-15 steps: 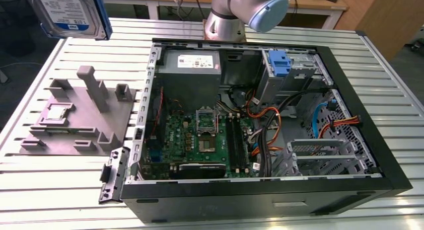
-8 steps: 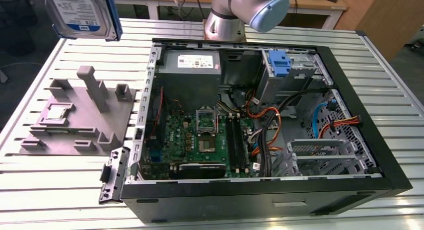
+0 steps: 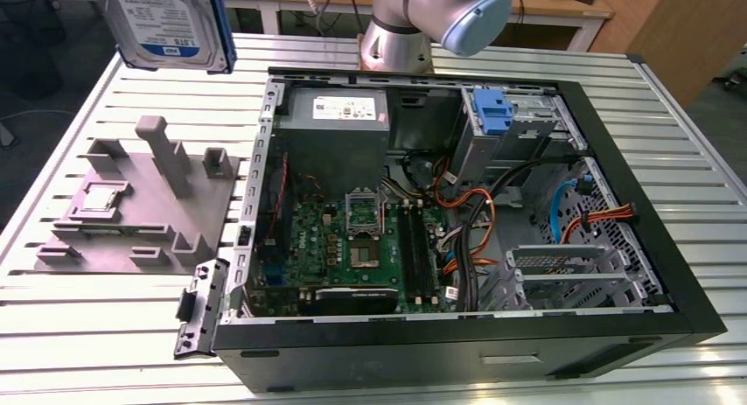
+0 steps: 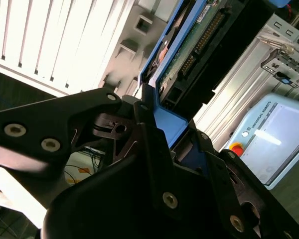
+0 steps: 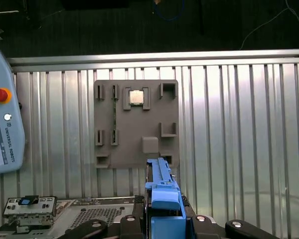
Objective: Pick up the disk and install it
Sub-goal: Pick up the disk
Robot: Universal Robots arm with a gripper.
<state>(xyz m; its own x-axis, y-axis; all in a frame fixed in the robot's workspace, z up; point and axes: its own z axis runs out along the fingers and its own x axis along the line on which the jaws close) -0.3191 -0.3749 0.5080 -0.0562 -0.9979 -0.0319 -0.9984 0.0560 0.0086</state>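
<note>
Robotics lab or test workshop, set up as an assembly cell.

- Work surface: slatted aluminium table (image 3: 105,344), bare metal, industrial build.
- Robot arm (image 3: 432,20) is mounted at the table's far edge in the exterior view.
- Teach pendant (image 5: 2,129) with a red stop button lies on the slats; also seen in the second wrist view (image 4: 269,139).
- Open desktop computer case (image 3: 408,361) lies on its side, with board, wiring and drive bays exposed.
- Grey fixture plate (image 3: 140,221) with moulded slots and pegs sits beside the case.
- Behind: wooden bench (image 3: 561,7), dark floor, loose cables (image 5: 269,25).
</note>
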